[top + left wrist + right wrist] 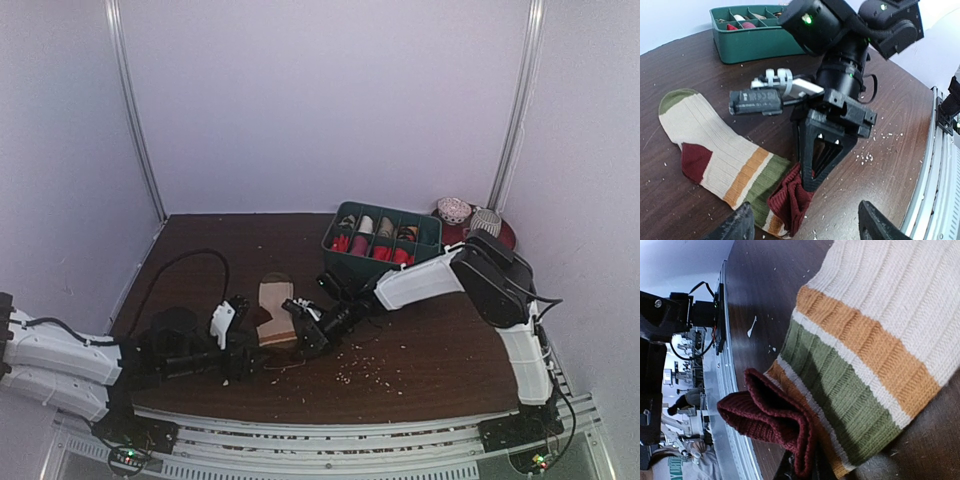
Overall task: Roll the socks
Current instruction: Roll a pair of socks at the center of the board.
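**Roll barely begun: 1 fold at the cuff**

Striped sock (720, 150) lies flat mid-table, toe far, maroon cuff (790, 200) near. Right gripper (807, 184) pinches the cuff, jaws pressed together on it. The cuff is doubled over toward the green band, 1 turn at most. Left gripper (805, 222) hovers just near of the cuff, fingers spread, holding nothing. The rest of the sock is unrolled. No teal sock shows in any view, so judging by that, its roll is not started. Green tray (430, 240) sits far right.

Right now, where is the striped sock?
Top view: the striped sock lies left of centre, between the left gripper and the right gripper, which pinches its cuff.
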Robot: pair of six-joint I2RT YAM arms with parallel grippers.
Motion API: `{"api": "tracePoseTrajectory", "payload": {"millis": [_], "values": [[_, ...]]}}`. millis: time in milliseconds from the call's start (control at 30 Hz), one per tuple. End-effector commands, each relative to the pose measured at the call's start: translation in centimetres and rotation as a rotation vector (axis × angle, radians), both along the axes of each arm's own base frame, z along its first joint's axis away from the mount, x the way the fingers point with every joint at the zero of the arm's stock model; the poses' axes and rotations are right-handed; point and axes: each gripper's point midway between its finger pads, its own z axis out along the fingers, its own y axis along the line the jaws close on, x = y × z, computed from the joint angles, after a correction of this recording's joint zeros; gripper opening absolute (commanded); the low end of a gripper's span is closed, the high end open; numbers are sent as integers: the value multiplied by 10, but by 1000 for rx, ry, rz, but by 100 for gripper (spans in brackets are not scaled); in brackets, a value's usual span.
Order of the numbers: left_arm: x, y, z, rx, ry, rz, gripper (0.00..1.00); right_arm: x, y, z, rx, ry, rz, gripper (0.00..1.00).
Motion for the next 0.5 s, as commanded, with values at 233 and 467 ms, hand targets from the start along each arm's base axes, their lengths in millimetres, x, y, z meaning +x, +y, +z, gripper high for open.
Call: {"api": "tracePoseTrajectory", "payload": {"millis": [233,467], "values": [[-13,-1,-29,13,2,-73,62,-11,-7,-28,-83,-23,133,2],[-10,-11,-41,9,17,-87,59,-21,-16,-47,-115,15,169,2]]}}
